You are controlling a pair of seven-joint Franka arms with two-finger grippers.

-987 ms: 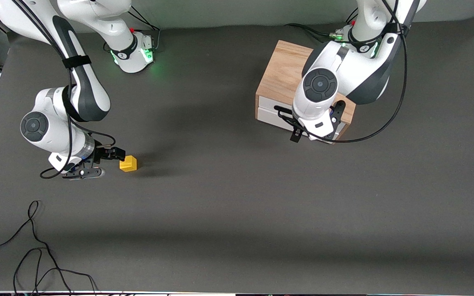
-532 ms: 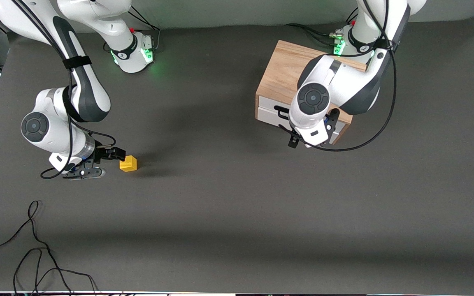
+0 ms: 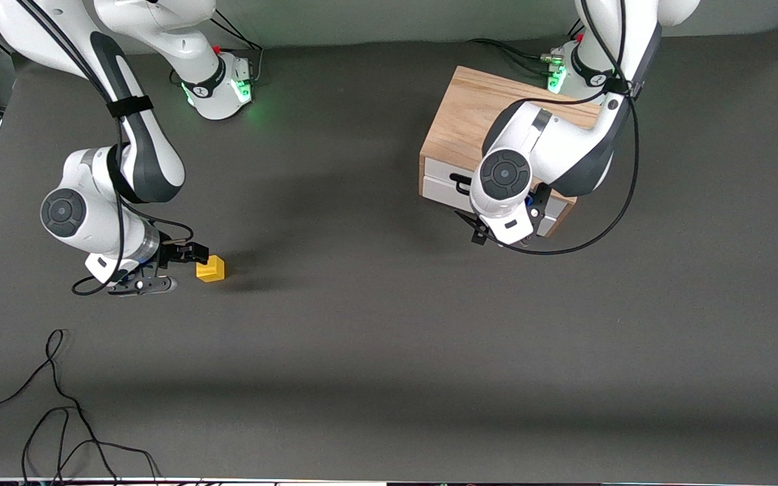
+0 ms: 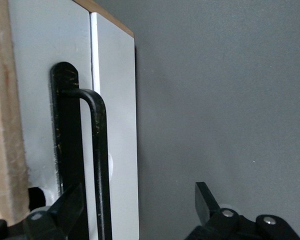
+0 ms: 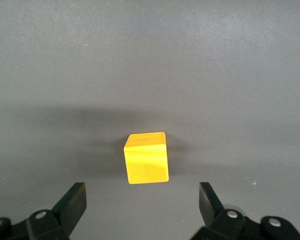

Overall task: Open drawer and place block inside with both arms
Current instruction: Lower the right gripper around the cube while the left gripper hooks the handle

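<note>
Right gripper (image 5: 142,210) is well above the desk (image 3: 389,337), just beside the block (image 3: 211,268), fingers spread wide with nothing between them. In the right wrist view the block (image 5: 147,158) sits on the desk ahead of the fingertips, not touching either one. Block is toward the right arm's end of the desk, well apart from the cabinet (image 3: 470,121).

Left gripper (image 4: 140,210) is in front of the drawer (image 3: 453,177), fingers open and straddling the black bar handle (image 4: 97,150): one finger (image 4: 65,207) on the panel side of the bar, the other out over the desk. No grip on the bar. Drawer (image 4: 50,115) is shut, its white front flush with the cabinet face. Cabinet stands near the left arm's base.
</note>
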